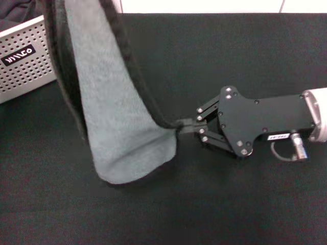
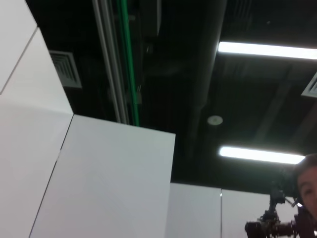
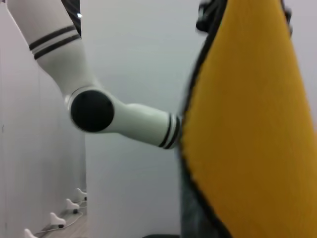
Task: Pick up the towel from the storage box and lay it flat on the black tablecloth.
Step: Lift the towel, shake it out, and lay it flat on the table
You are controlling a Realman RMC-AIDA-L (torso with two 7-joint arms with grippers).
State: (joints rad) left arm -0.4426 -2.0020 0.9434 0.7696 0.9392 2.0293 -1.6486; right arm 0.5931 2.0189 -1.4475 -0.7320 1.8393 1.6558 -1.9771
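The grey-green towel (image 1: 112,127) with black edging hangs from above the head view's top edge, and its lower end curves just over the black tablecloth (image 1: 204,209). My right gripper (image 1: 180,127) reaches in from the right, low over the cloth, and is shut on the towel's lower right edge. The right wrist view shows the towel's orange reverse side (image 3: 247,124). The light grey perforated storage box (image 1: 25,66) stands at the far left. My left gripper partly shows at the top of the right wrist view, behind the towel.
Dark cloth lies inside the storage box at the top left corner (image 1: 15,15). A white wall runs along the tablecloth's far edge (image 1: 204,6). The left wrist view shows ceiling lights, white panels and part of a person at the bottom right.
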